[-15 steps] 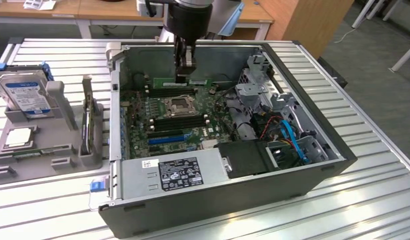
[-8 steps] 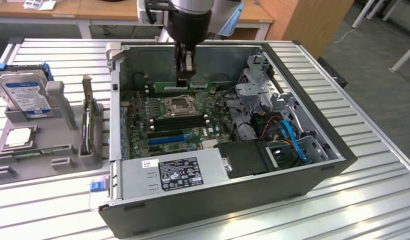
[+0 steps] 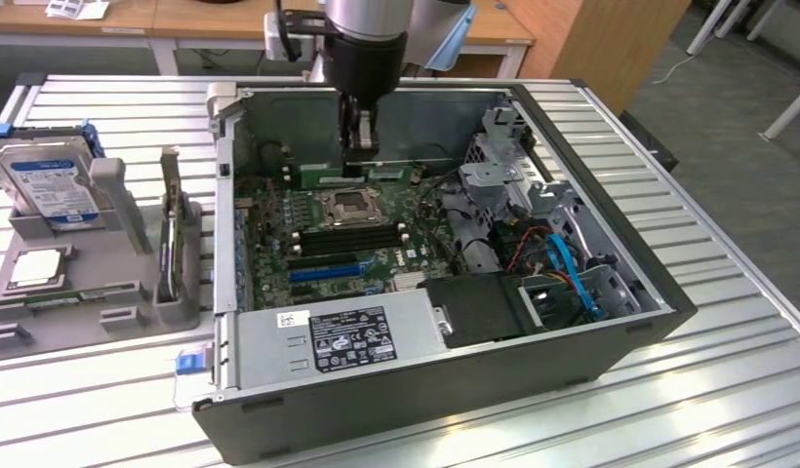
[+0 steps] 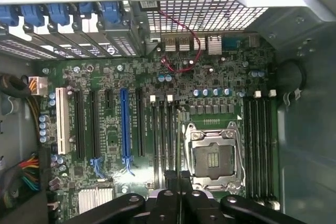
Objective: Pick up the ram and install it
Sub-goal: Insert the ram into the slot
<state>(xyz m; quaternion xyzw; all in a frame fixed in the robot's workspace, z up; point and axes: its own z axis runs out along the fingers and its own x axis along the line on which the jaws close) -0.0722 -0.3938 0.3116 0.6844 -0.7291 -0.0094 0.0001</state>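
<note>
One ram [image 3: 325, 178] pinched edge-down in the clenched gripper [image 3: 361, 146] — inside the open computer case [image 3: 439, 400], over the motherboard [image 3: 272, 219]. Sits at twelve o'clock from the processor socket [image 3: 352, 205]. Well off at nine o'clock, outside the case — hard drive [image 3: 46, 185] on a grey tray [image 3: 114, 322].

Under the gripper [image 3: 361, 144], an open black metal computer case [image 3: 439, 400] holds a green motherboard [image 4: 110, 129]. Its empty silver processor socket [image 4: 212, 158] is just beside the gripper. Well apart from it, a silver hard drive with a blue label [image 3: 49, 185] stands in a grey plastic holder [image 3: 114, 317] on the slatted metal bench [image 3: 739, 390].
</note>
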